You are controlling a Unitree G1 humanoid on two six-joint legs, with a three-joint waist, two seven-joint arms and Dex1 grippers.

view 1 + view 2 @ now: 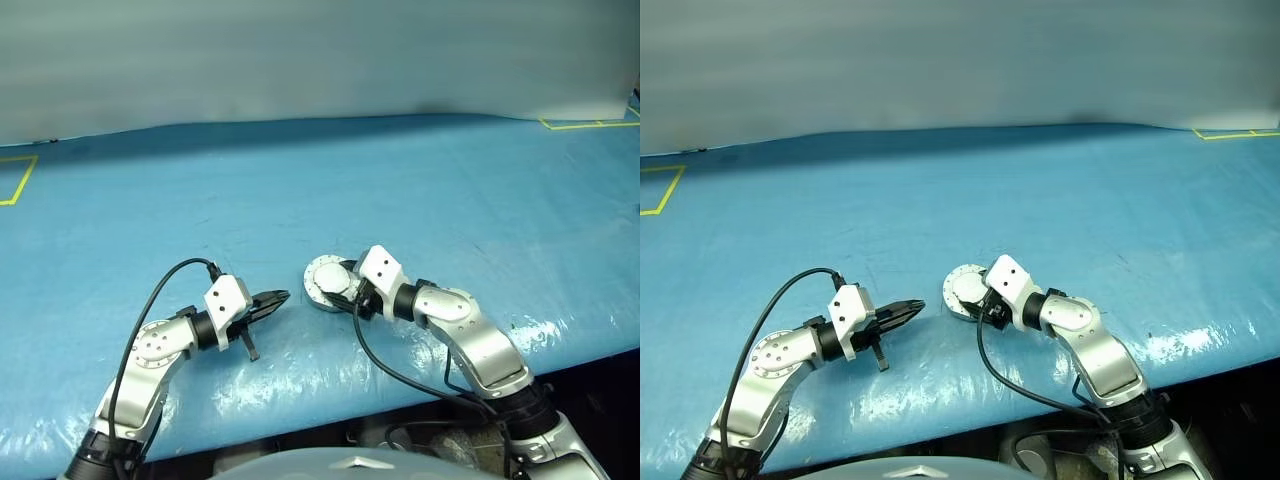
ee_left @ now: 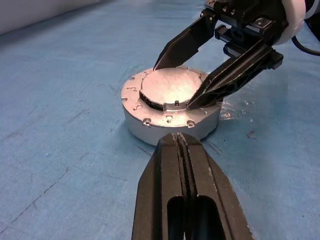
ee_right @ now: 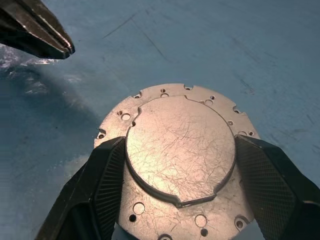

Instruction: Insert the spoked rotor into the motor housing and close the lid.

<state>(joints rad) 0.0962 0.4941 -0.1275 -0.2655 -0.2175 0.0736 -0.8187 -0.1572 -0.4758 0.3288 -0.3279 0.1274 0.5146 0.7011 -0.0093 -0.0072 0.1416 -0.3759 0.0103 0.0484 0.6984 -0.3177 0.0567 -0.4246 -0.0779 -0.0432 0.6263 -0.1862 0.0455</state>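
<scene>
The motor housing (image 2: 165, 125) is a round silver cup sitting on the blue table (image 1: 420, 190), near the front and a little right of centre. Its lid (image 3: 180, 145), a plain scratched grey disc, lies flat and closed on top. The spoked rotor is hidden. My right gripper (image 2: 175, 87) reaches over the housing from the right, one finger pressed against each side of the raised lid disc. My left gripper (image 1: 283, 297) is shut with nothing in it. Its tip points at the housing from a short way to the left, without touching.
Yellow tape marks lie at the far left (image 1: 15, 185) and far right (image 1: 590, 124) of the table. A grey wall (image 1: 300, 50) rises behind it. The table's front edge (image 1: 330, 420) runs close under both arms.
</scene>
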